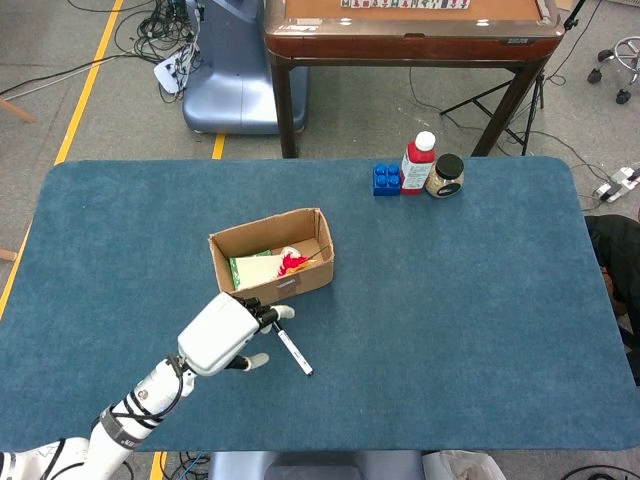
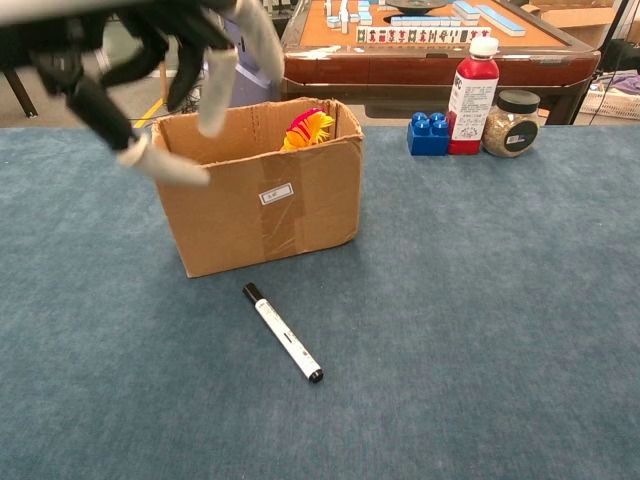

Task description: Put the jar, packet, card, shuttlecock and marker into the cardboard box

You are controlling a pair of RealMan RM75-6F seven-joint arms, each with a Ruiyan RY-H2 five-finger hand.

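Your left hand hangs above the table, just in front of the cardboard box, with its fingers spread and grasping nothing; in the chest view they dangle in front of the box's upper left corner. The marker lies flat on the cloth well below the hand and near the box's front wall, cap end towards the box, and the open hand, pointing level high above it, is not yet ready for a downward pinch.

The box stands upright with its top open, which lets things drop in from above. A green-and-pale packet and the red-and-yellow shuttlecock already sit inside; the card cannot be told apart.

The jar stands at the far right, touching a red bottle next to a blue block, well apart from the box. Your right hand shows in neither view.
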